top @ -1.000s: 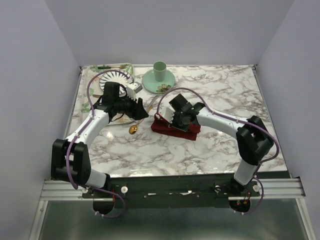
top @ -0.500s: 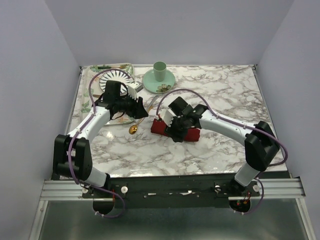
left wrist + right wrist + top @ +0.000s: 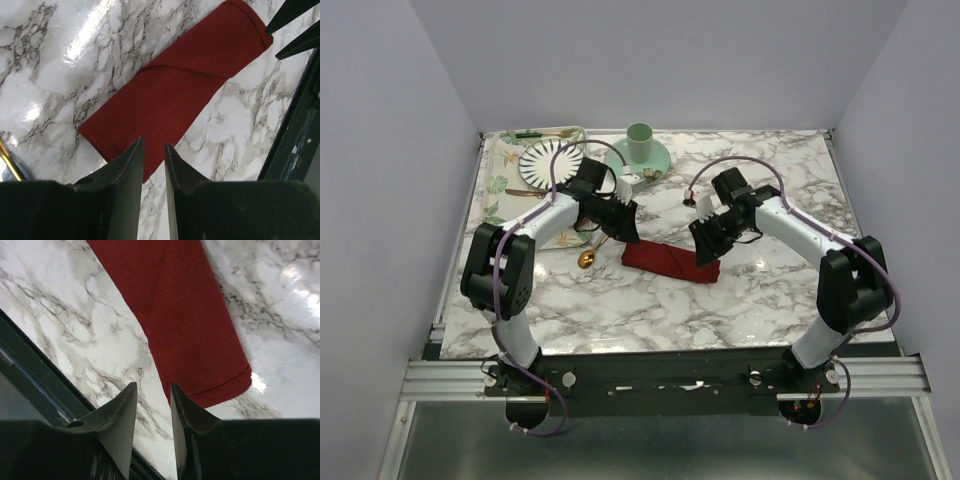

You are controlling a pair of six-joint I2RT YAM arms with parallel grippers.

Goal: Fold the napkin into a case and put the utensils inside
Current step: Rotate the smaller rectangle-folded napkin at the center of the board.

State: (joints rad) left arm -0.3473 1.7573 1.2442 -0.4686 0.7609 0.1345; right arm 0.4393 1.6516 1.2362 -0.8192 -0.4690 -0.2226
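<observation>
Marble-patterned table (image 3: pixel 650 320) inside pale lilac walls (image 3: pixel 380 150), shown from overhead and from both wrists. Nearest the arm bases lies the case (image 3: pixel 670 262), the dark red napkin (image 3: pixel 185 315) folded into a narrow long rectangle. It lies flat on the table, set slantwise, and spans the space between the two pairs of fingers.

Left fingers (image 3: pixel 129 170) hang over the case's left end. They stand a narrow slit apart and hold nothing; cloth and marble show through the slit. From this wrist a diagonal fold edge crosses the case's upper layer, and the black tips of the right fingers (image 3: pixel 125 415) show just past its far end. Those fingers hang over the opposite, right end, likewise slightly apart and empty, with the hemmed short edge of the cloth just ahead of their tips. Whether either pair touches the cloth cannot be told.

Gold spoon (image 3: pixel 587 258): on the marble just outside the left fingers, apart from the case, bowl toward the bases.

Beyond the left fingers, a floral tray (image 3: pixel 492 190) carries a striped plate (image 3: pixel 548 160), with a thin green-handled utensil (image 3: pixel 532 133) at its far rim. Behind the space between the two pairs of fingers, a green cup (image 3: pixel 640 140) stands upright on a green saucer (image 3: pixel 660 160).
</observation>
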